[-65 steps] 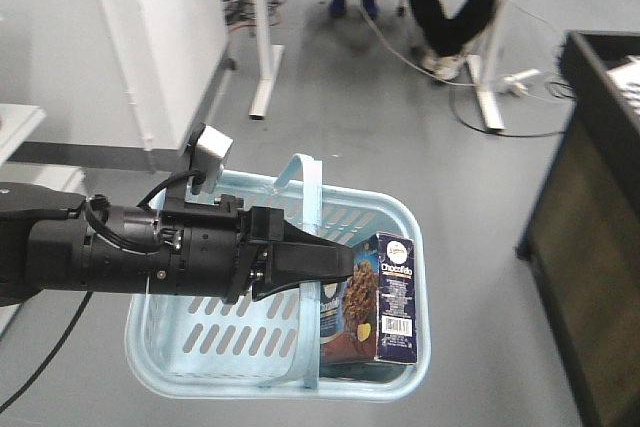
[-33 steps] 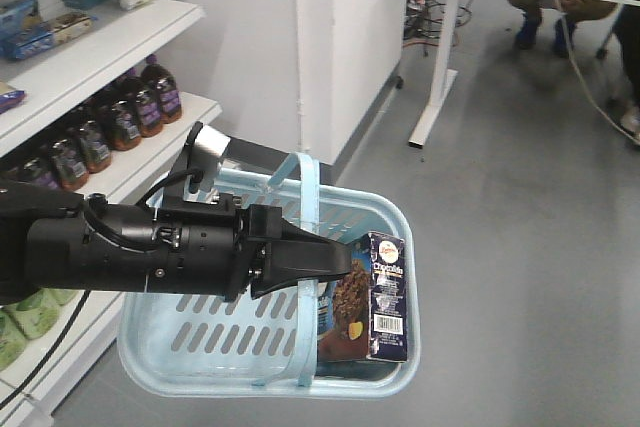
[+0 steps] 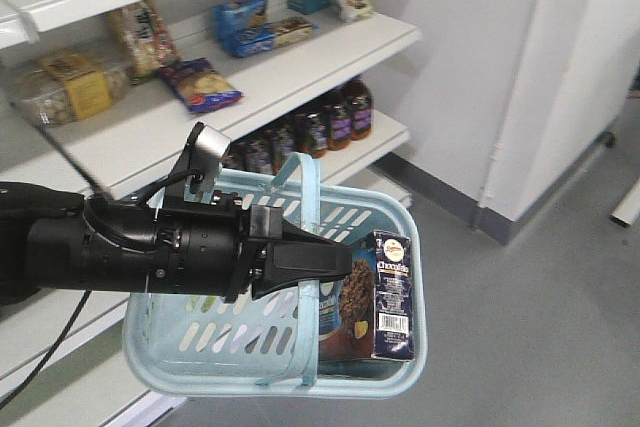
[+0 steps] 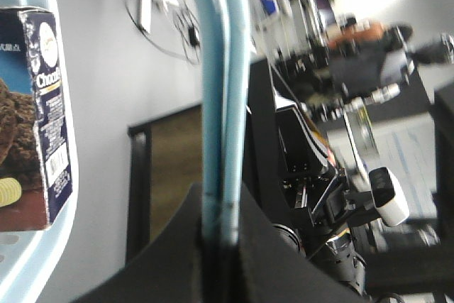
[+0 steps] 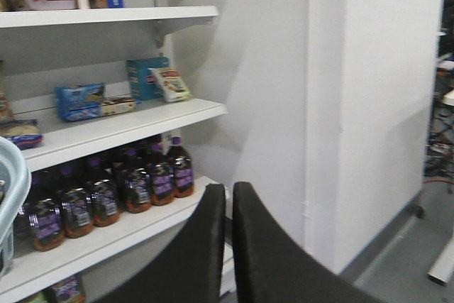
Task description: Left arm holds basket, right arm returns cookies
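Surroundings in the front view have swung round. The white desks and seated persons recorded one second ago are out of frame. The white store shelving [image 3: 300, 57], only at the left edge half a second ago, now spans the upper left. It carries dark purple-labelled bottles [image 3: 335, 117] and blue snack packets [image 3: 240, 19] behind the light blue slotted plastic basket [image 3: 414, 247].

The thick black cylindrical left arm [image 3: 110, 257] shows ringed joints behind its pointed matte-black fingers [image 3: 310, 259]. Above and behind those fingers sits a round silver-capped camera knob [image 3: 210, 144], fed by thin black cables [image 3: 168, 183]. The right arm's fingers [image 5: 202, 253] are smooth, black and tapered.
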Robot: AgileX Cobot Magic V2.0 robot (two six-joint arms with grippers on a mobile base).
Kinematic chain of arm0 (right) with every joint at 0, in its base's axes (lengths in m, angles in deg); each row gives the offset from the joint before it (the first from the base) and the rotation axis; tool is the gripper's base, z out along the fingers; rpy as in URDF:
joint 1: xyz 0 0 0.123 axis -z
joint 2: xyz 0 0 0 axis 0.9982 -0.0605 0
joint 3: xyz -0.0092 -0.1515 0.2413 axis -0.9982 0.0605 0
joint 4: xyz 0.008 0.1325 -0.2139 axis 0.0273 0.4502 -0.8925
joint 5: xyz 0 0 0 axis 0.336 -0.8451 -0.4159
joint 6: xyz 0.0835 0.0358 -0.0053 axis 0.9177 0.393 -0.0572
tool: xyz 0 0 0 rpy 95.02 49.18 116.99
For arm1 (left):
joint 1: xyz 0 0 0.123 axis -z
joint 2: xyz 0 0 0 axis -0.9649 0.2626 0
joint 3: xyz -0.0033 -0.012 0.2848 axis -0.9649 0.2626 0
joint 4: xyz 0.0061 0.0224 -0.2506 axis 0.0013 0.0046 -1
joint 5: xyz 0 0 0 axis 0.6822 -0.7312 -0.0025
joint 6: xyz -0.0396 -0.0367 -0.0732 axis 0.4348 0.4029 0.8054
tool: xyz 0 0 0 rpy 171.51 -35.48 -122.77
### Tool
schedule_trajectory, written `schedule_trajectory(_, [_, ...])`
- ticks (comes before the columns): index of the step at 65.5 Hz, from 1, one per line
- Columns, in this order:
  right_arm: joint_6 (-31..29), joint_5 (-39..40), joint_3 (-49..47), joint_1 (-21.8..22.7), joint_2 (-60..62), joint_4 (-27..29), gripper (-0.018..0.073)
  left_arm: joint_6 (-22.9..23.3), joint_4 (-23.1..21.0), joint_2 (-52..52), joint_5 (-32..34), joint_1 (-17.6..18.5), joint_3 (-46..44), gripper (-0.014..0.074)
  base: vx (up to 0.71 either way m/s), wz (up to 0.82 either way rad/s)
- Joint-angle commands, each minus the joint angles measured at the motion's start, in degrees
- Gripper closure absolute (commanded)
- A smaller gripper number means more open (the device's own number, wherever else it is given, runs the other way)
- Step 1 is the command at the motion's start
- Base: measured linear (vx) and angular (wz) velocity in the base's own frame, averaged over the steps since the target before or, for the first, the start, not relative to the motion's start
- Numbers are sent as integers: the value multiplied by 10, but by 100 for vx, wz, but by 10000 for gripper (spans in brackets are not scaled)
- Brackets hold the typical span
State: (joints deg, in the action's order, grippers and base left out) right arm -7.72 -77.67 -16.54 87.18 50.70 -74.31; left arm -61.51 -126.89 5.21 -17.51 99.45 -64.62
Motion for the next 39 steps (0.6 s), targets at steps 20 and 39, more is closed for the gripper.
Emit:
schedule_trajectory(20, [-4,41,10,-1,7,-4,568,-12,-68,-24,-32,4,-21,599,21,83])
schedule_trajectory(39, [-4,41,10,-1,7,-4,568,-12,-68,-24,-32,4,-21,599,17,65])
